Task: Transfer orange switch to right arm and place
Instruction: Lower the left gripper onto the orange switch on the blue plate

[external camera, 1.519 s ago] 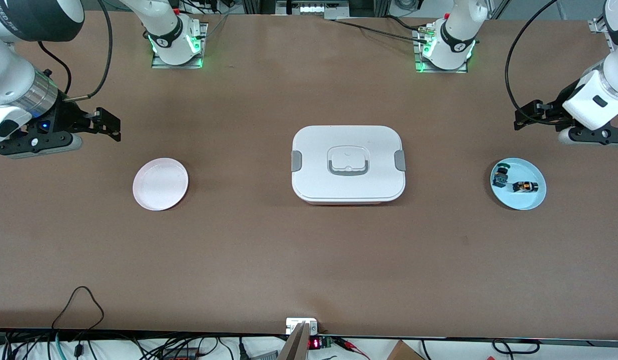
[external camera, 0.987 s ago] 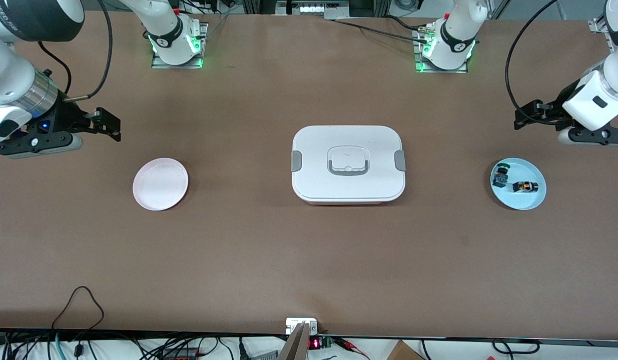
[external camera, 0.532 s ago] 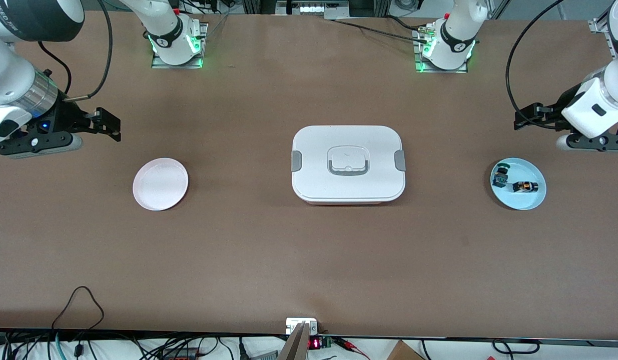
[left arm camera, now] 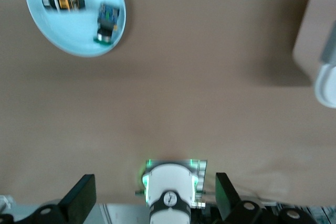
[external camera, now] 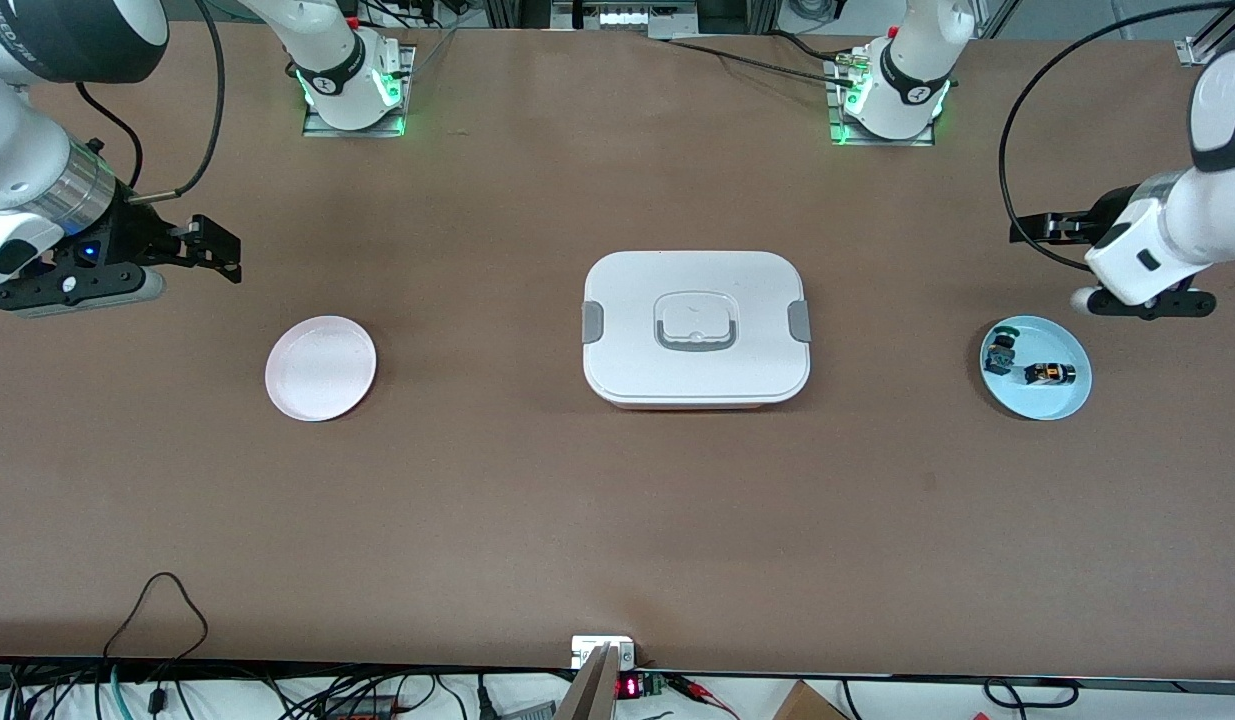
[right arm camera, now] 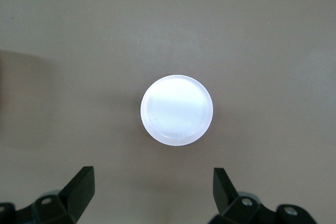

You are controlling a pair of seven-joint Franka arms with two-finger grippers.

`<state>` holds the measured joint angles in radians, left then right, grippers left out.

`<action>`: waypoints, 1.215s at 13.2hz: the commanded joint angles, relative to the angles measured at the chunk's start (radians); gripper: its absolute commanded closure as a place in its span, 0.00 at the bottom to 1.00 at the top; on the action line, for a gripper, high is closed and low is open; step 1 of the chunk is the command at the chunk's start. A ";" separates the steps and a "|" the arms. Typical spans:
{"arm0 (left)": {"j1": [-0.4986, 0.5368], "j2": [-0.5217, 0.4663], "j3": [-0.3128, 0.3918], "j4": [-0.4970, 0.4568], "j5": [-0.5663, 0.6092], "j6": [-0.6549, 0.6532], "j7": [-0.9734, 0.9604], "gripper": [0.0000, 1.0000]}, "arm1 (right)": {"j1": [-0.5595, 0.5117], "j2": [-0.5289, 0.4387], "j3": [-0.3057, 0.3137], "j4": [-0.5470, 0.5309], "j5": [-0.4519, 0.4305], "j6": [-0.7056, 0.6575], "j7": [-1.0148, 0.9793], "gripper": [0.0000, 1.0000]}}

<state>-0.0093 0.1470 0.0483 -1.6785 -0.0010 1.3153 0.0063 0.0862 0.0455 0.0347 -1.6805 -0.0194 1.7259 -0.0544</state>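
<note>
Tiny black orange-banded switch (external camera: 1050,374) lay on round pale-blue plate (external camera: 1067,402), beside green-topped part (external camera: 999,350) | left gripper (left arm camera: 156,199) spread, empty, over bare table beside plate | right gripper (external camera: 205,249) spread, waiting over table near round pink plate (external camera: 320,368)

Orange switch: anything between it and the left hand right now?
Nothing visible blocks it. The orange switch lies exposed on the blue plate, beside the green-topped switch, apart from it. The left hand is open, over bare table by the plate. The right hand waits, open.

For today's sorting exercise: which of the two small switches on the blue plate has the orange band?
The orange switch, nearer the front camera; the green-topped switch lies beside it.
</note>
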 commanded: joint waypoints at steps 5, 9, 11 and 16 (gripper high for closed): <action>0.129 0.146 0.002 -0.033 0.116 0.039 0.015 0.00 | 0.000 0.008 -0.001 0.022 0.010 -0.014 0.005 0.00; 0.245 0.186 -0.001 -0.096 0.116 0.331 0.176 0.00 | 0.000 0.008 0.001 0.022 0.010 -0.014 0.005 0.00; 0.316 0.218 -0.010 -0.133 0.081 0.512 0.193 0.00 | 0.000 0.008 0.001 0.022 0.010 -0.014 0.005 0.00; 0.324 0.287 -0.019 -0.181 0.075 0.803 0.240 0.00 | 0.000 0.008 0.001 0.022 0.010 -0.014 0.005 0.00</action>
<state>0.3093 0.4270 0.0446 -1.8529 0.0893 2.0818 0.2040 0.0861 0.0455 0.0347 -1.6802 -0.0194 1.7259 -0.0544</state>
